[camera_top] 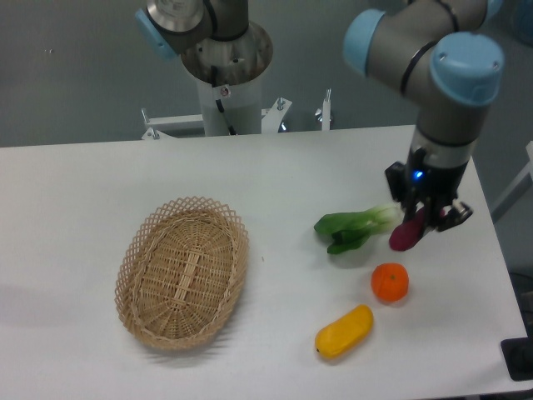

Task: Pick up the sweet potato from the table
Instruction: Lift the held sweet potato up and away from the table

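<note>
The sweet potato [405,234], a small dark magenta oblong, hangs in the air above the right part of the white table [75,192]. My gripper [420,222] is shut on its upper end, and the lower end sticks out down and to the left. It hangs just right of the green leafy vegetable and above the round orange. The fingers cover part of the sweet potato.
A green leafy vegetable [354,228] lies on the table left of the gripper. A round orange [390,282] and a yellow oblong fruit [343,332] lie nearer the front edge. A wicker basket [182,271] stands at the left. The robot base [226,71] rises behind the table.
</note>
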